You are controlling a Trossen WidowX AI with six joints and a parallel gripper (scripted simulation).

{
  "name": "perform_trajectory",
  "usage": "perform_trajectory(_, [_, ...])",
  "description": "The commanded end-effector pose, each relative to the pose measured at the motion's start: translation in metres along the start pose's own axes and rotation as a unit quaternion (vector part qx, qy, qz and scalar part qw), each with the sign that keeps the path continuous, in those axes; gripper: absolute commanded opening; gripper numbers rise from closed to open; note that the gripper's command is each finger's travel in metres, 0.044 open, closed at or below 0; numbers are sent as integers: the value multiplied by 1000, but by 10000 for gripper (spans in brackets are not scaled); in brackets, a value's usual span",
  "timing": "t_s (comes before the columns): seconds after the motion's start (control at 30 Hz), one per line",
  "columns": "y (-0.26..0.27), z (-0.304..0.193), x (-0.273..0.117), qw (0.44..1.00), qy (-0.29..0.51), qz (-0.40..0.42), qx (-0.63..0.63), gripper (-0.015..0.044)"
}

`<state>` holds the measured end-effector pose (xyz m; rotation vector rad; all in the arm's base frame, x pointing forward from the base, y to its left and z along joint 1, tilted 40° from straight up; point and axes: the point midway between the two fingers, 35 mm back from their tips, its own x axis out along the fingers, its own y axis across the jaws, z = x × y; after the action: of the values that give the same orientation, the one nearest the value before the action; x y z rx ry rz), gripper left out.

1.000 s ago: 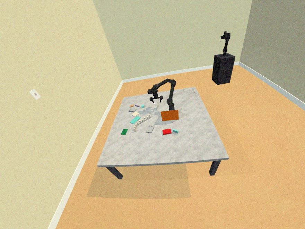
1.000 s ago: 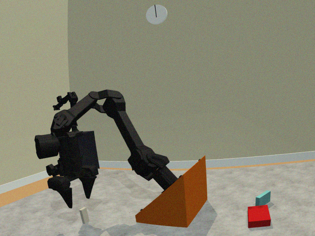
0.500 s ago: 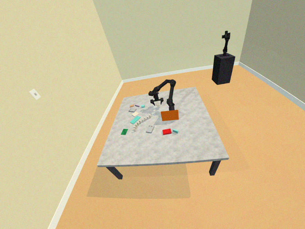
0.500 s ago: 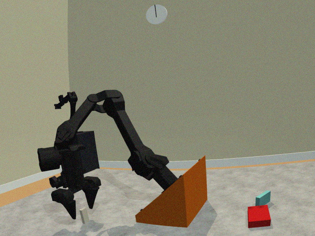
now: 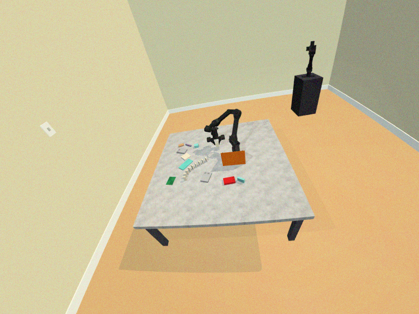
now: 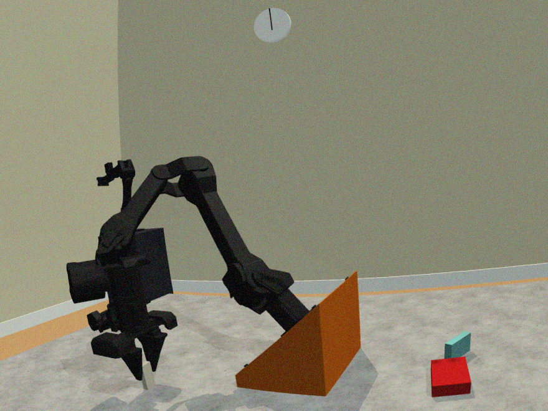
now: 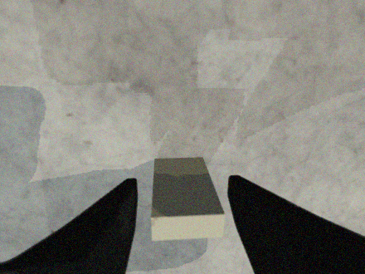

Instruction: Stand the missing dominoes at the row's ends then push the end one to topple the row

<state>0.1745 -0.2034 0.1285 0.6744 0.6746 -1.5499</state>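
A single cream domino (image 5: 217,145) (image 6: 148,379) (image 7: 187,195) stands upright on the table, apart from the row. My gripper (image 5: 216,143) (image 6: 146,375) (image 7: 182,186) is low over it, pointing down, with one finger on each side. The fingers are part-way open; the wrist view shows a gap between the domino and each finger. The curved row of standing cream dominoes (image 5: 192,166) runs left of the arm in the top view, its upper end nearest the gripper. The row does not show in the exterior view or the wrist view.
An orange wedge (image 5: 233,158) (image 6: 283,358) stands by the arm's base. A red block (image 5: 229,180) (image 6: 450,371) and teal block (image 5: 240,179) (image 6: 458,345) lie beyond it. Near the row are a turquoise plate (image 5: 185,164), grey plate (image 5: 205,177), green plate (image 5: 170,181) and cream plate (image 5: 185,156).
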Motion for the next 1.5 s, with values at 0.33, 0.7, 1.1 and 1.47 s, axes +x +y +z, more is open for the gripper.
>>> perform_trajectory(0.33, [1, -3, -1, 1000, 5, 5, -8, 107])
perform_trajectory(0.7, [5, -3, -115, 1000, 12, 2, -8, 107])
perform_trajectory(1.1, [26, -31, -136, 983, 18, 7, -182, 107])
perform_trajectory(1.47, [80, -152, -140, 672, 14, 19, -740, 107])
